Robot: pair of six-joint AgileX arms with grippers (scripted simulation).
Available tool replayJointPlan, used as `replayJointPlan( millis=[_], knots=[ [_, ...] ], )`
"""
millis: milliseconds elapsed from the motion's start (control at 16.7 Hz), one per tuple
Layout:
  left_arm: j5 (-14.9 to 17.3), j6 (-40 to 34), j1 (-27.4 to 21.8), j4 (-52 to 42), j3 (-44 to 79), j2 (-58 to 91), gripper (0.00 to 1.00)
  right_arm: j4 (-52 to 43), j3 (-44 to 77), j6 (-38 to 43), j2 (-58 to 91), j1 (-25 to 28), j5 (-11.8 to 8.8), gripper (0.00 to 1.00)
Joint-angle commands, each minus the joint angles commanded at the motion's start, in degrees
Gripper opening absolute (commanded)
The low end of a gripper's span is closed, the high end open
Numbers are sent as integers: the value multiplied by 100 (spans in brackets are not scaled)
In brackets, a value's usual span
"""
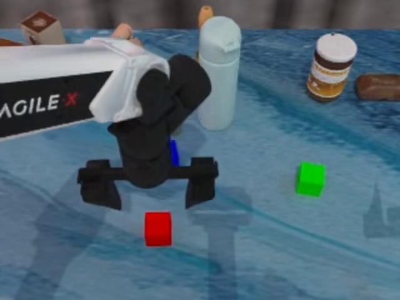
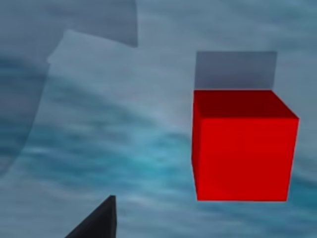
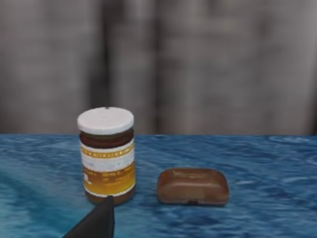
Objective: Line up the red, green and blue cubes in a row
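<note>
Red cube: lower centre of the top view, on the table, free; it sits just below my left gripper, nearer its right finger.
Blue cube: only a sliver shows behind my left wrist, centre frame; mostly hidden.
Green cube: right of centre, well apart from the other two.
Left gripper: fingers spread wide, nothing between them, hanging above the table.
Right gripper: out of the top view; only one dark finger tip shows in its wrist view, so I cannot tell its state. It faces the jar and brown bar.
Step in hand: my guess is lining up over the red cube for a pick; no row formed yet.
Next move: shift toward the lower frame until the cube sits between the fingers, descend, close.
Around: white bottle upper centre, beige box upper left.
In the way: the bottle stands close behind my wrist; the blue cube lies under it.
</note>
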Motion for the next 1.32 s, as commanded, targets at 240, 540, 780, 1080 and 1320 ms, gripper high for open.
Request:
replayJointPlan(
  millis=[240,540,780,1080,1320],
  knots=[
    [0,-1,19,-190,115,-116,100,0,0,0,0,0,0,100],
    [-10,18,70,-71,-47,-253,100,-119,171,68,175,55,-10,100],
    [-44,114,558,520,-884,-1274,100,-779,1170,446,1259,321,-24,100],
    [-65,496,1526,1668,-2616,-3592,100,-2136,3157,1204,3923,809,-8,100],
    [-57,1208,2386,2791,-4389,-5901,100,-3412,4906,1894,6515,1258,-1,100]
  ],
)
